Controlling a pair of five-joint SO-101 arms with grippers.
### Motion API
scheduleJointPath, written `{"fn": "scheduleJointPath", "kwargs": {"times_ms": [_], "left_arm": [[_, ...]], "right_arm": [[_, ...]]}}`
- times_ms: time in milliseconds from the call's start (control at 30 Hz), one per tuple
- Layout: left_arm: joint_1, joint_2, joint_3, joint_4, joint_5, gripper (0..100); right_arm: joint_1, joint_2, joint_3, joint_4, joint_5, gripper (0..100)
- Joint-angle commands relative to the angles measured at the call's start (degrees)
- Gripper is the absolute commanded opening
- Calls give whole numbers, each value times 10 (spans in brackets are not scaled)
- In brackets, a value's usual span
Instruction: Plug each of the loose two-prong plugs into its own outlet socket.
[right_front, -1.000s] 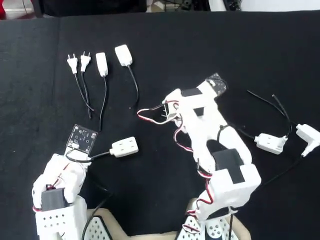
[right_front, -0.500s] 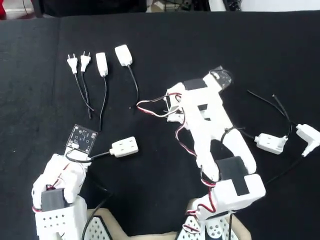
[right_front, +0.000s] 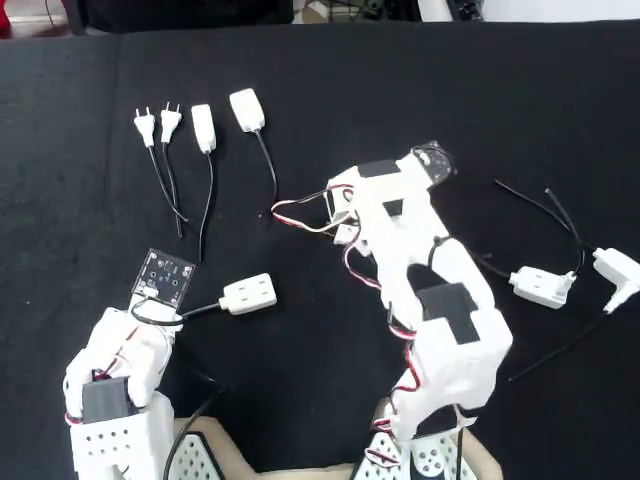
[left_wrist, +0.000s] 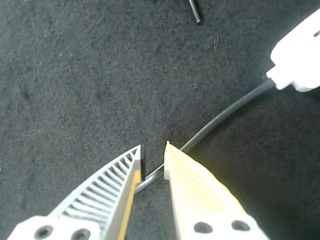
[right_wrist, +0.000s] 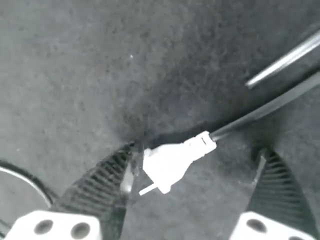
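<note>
Between the widely spread jaws of the right gripper (right_wrist: 196, 151), a two-prong plug (right_wrist: 170, 162) is lying on the table (right_wrist: 75, 60). The left gripper (left_wrist: 152, 147) is sitting narrowly parted around the cable (left_wrist: 225, 112) of an outlet socket (left_wrist: 300, 55).

1. This is a robotics lab bench. Two white robot arms, the right arm (right_front: 420, 270) and the left arm (right_front: 115, 390), stand side by side at the near edge of one desk (right_front: 500, 90).
2. A plain black cloth (right_front: 330, 90) covers the desk under and around the right arm, making it a bare work surface.
3. Red, white and black wires (right_front: 300, 222) hang exposed off the right arm. To its left, an uncased circuit board (right_front: 165, 277) sits on the left arm.
4. Far left of the right arm, a row of corded plugs (right_front: 203, 128) lies neatly lined up like test pieces.
5. Beyond the right arm, past the desk's far edge, there is a red object (right_front: 30, 15) and mixed clutter (right_front: 345, 10).
</note>
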Motion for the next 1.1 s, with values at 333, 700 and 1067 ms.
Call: {"fn": "scheduleJointPath", "kwargs": {"times_ms": [333,700,1067], "left_arm": [[0,-1,-1,2,-2,90],[0,-1,-1,2,-2,90],[0,-1,-1,2,-2,90]], "right_arm": [[-33,5,-22,11,51,345],[-30,1,-25,91,115,345],[-28,6,-22,131,205,155]]}}
